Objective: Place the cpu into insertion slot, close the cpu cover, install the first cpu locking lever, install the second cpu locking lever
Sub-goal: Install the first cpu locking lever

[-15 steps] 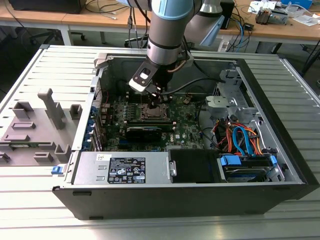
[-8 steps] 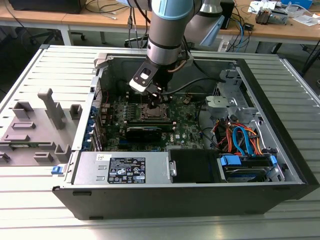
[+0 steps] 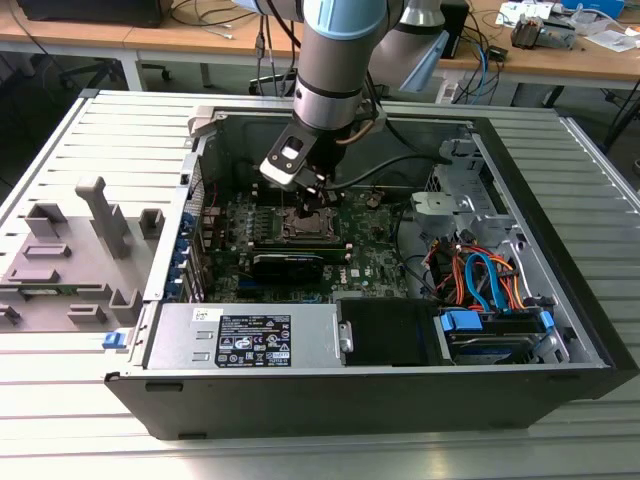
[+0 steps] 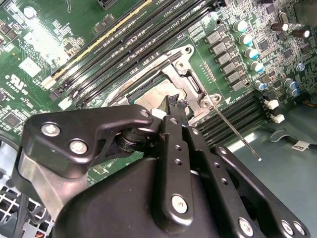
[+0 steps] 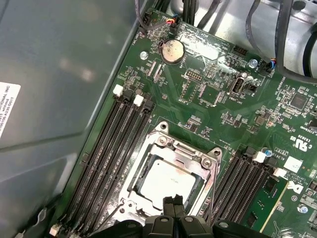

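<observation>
Exterior view: my black two-finger gripper (image 3: pixel 312 196) inside open black computer case (image 3: pixel 590 360), at 12 o'clock of black expansion card (image 3: pixel 288 262); first wrist view: fingertips (image 5: pixel 169 206) pressed together, pinching nothing, just above pale silver-grey square cpu (image 5: pixel 166 181) seated in socket; thin silvery frame cpu cover (image 5: pixel 190 154) flat around it; second wrist view: thin metal lever rod (image 4: pixel 237 136) angles away from socket.

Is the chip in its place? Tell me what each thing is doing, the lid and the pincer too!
cpu: sitting in its socket.
cpu cover: down flat, framing the cpu.
locking lever: sticking out loose; it looks unhooked.
pincer: shut, tips at the socket's edge.
memory slots: all empty but one.
computer case: side open.
</observation>
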Motion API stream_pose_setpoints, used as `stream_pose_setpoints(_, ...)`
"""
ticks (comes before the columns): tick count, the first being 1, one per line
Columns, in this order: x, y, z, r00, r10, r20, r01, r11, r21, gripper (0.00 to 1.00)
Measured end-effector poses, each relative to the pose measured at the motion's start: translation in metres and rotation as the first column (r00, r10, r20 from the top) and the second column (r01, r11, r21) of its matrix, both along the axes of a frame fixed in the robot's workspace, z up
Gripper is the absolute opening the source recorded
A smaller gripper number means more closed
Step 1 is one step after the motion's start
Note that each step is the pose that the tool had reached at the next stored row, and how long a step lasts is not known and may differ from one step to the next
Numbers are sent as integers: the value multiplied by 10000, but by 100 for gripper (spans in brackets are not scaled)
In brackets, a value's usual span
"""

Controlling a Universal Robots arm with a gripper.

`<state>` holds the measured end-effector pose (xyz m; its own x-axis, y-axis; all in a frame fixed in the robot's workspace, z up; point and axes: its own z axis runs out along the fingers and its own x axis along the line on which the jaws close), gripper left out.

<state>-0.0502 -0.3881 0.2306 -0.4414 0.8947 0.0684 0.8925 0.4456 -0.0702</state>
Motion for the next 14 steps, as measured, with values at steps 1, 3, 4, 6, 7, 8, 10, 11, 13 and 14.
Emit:
stream_pose_setpoints(1,0,0,0,10000,19,0,-19,10000,0,11)
stream_pose_setpoints(3,0,0,0,10000,92,-1,-92,10000,0,11)
stream_pose_setpoints(4,0,0,0,9999,128,0,-128,9999,0,11)
stream_pose_setpoints(6,0,0,0,9998,214,0,-214,9998,0,11)
stream_pose_setpoints(7,0,0,0,9997,241,0,-241,9997,0,11)
stream_pose_setpoints(8,0,0,0,9997,259,0,-259,9997,0,11)
stream_pose_setpoints(10,0,0,0,9995,302,-1,-302,9995,0,11)
stream_pose_setpoints(11,0,0,0,9995,330,0,-330,9995,0,11)
stream_pose_setpoints(13,0,0,0,9992,389,0,-389,9992,0,11)
stream_pose_setpoints(14,0,0,0,9991,420,0,-420,9991,0,11)
